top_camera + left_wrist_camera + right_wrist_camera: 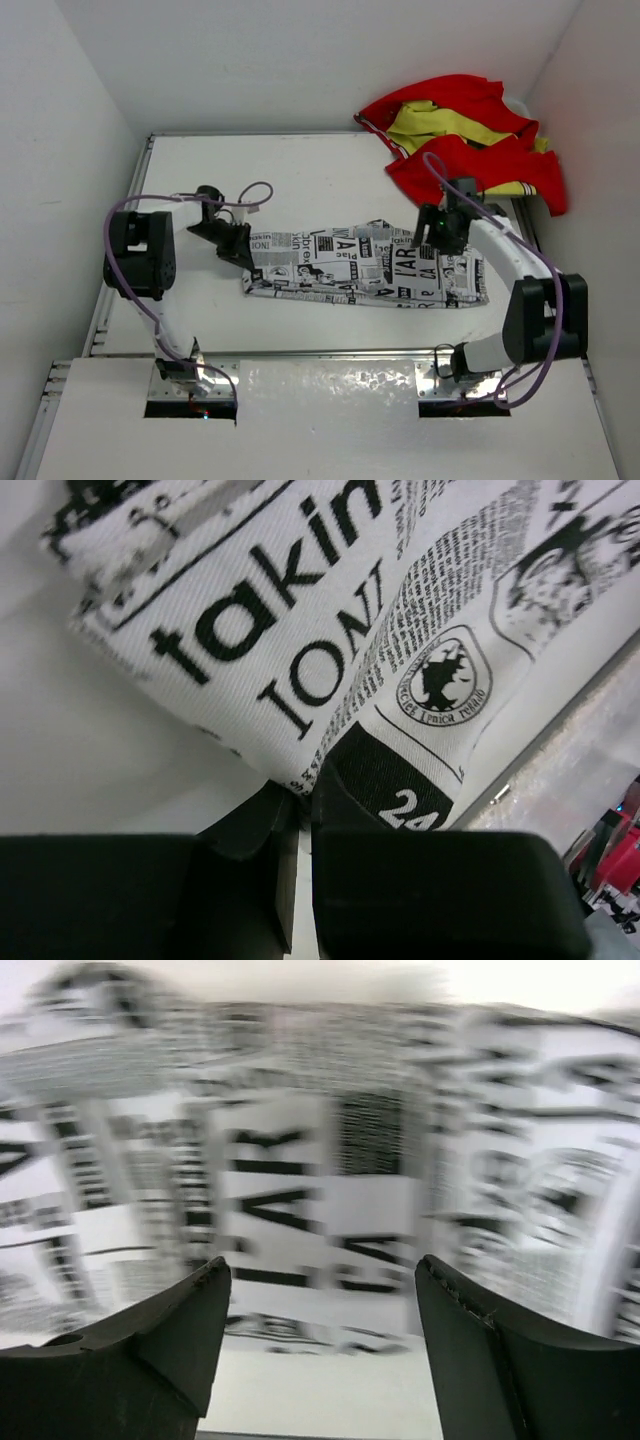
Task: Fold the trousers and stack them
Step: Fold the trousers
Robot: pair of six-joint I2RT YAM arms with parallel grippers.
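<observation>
Both ends of the trousers (370, 265), a folded band flat on the table (300, 180), are covered: the left gripper (305, 780) is pinched shut on the left hem, and the right gripper (320, 1280) hangs spread wide over the print. Carrying the pinched end low and level should, I judge, let the edges meet squarely.

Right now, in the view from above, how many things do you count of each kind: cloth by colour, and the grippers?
White trousers with black print: 1
Red and yellow cloth heap: 1 (the number of pieces in it cannot be told)
Grippers: 2, the left gripper and the right gripper
Total: 4
</observation>
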